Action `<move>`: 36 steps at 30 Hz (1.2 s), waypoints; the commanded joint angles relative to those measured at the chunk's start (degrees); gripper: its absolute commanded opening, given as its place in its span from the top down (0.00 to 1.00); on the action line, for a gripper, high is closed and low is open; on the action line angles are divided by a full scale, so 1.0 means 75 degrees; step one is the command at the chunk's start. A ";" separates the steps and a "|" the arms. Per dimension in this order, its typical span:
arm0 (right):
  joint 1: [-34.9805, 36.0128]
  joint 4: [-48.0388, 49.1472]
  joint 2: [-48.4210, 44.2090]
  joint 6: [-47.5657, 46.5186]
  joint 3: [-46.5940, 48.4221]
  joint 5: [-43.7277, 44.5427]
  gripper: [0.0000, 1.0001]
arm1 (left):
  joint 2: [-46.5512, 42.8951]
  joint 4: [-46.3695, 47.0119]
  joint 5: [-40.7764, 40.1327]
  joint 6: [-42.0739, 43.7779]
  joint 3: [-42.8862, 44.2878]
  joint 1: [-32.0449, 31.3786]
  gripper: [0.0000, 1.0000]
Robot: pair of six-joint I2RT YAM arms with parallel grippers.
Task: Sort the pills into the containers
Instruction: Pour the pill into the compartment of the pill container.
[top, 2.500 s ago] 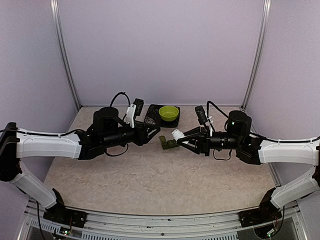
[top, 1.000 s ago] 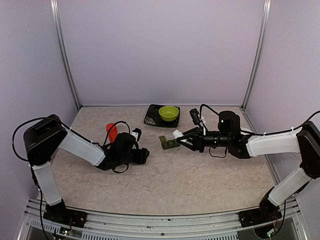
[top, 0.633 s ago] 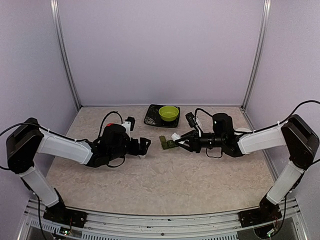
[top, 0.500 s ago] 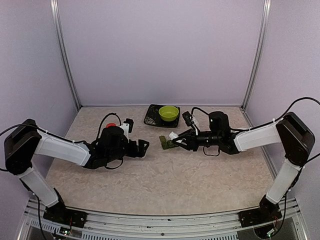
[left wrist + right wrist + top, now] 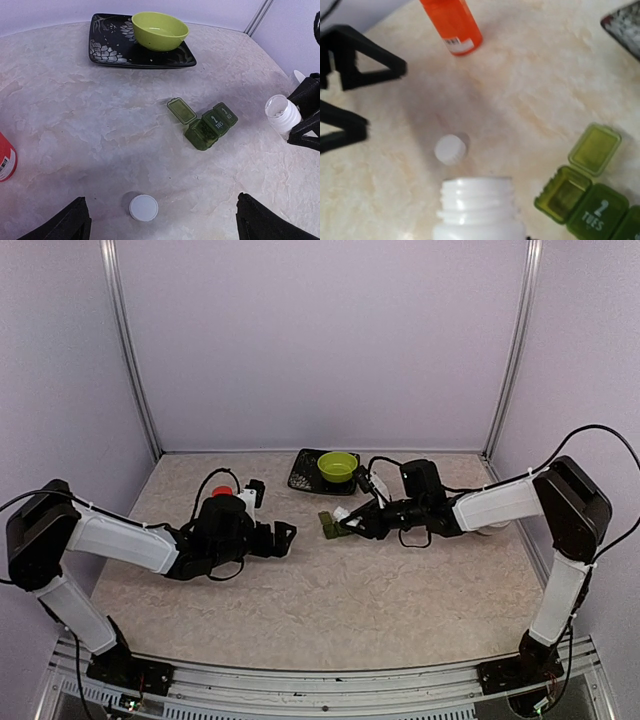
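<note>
Lilac walls (image 5: pixel 320 340) close round a beige marbled tabletop (image 5: pixel 330 610) in the overhead view. Left of centre, the left end effector (image 5: pixel 283 536) lies low over the surface, its jaws spread wide and gripping nothing. The right end effector (image 5: pixel 352 519) reaches in from the right, clamped on a white bottle (image 5: pixel 343 512) just beside the containers (image 5: pixel 329 525). These sit mid-tabletop, well apart from every edge. A black tray (image 5: pixel 303 475) carrying a green bowl (image 5: pixel 338 466) lies near the back wall, and a red bottle (image 5: pixel 222 491) shows behind the left arm. Broad bare surface runs along the near side

From the left wrist, the two fingers (image 5: pixel 70 222) stand far apart at the bottom corners, with a white cap (image 5: pixel 143 207) on the tabletop between them. Beyond it the containers lie in a slanted row: the end box nearest this camera is open, lid flipped back, and the other two are closed. The held bottle is at the right edge

From the right wrist, the bottle's uncapped mouth fills the bottom centre and the gripping fingers are hidden. The containers are at lower right, close to the bottle, with open surface beyond around the cap
</note>
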 commanded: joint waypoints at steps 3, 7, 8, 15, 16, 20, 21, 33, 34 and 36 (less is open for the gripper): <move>-0.0065 -0.0860 0.0507 -0.0103 0.0503 0.0278 1.00 | -0.0066 0.0180 0.0075 -0.0093 -0.0120 0.0035 0.01; -0.0065 -0.1198 0.0691 -0.0135 0.0741 0.0386 1.00 | -0.0041 0.0190 0.0069 -0.0103 -0.0120 0.0039 0.01; -0.0065 -0.1289 0.0743 -0.0149 0.0804 0.0424 1.00 | -0.0031 0.0205 0.0067 -0.0103 -0.0120 0.0039 0.01; -0.0065 -0.1684 0.0943 -0.0187 0.1115 0.0525 1.00 | 0.0077 0.0276 0.0141 -0.0188 -0.0131 0.0039 0.01; -0.0065 -0.1719 0.0950 -0.0188 0.1164 0.0561 1.00 | 0.0088 0.0282 0.0146 -0.0189 -0.0132 0.0039 0.01; -0.0064 -0.2173 0.1051 -0.0281 0.1469 0.0735 1.00 | 0.0078 0.0260 0.0156 -0.0187 -0.0132 0.0039 0.01; -0.0065 -0.2249 0.1069 -0.0302 0.1541 0.0727 1.00 | 0.0068 0.0254 0.0154 -0.0186 -0.0138 0.0039 0.01; -0.0053 -0.3150 0.1331 -0.0431 0.2118 0.0872 1.00 | 0.0063 0.0225 0.0139 -0.0176 -0.0109 0.0051 0.01; -0.0044 -0.3187 0.1350 -0.0444 0.2136 0.0871 1.00 | 0.0066 0.0233 0.0144 -0.0183 -0.0109 0.0051 0.01; -0.0030 -0.3197 0.1367 -0.0458 0.2139 0.0875 1.00 | 0.0083 0.0256 0.0158 -0.0206 -0.0103 0.0051 0.01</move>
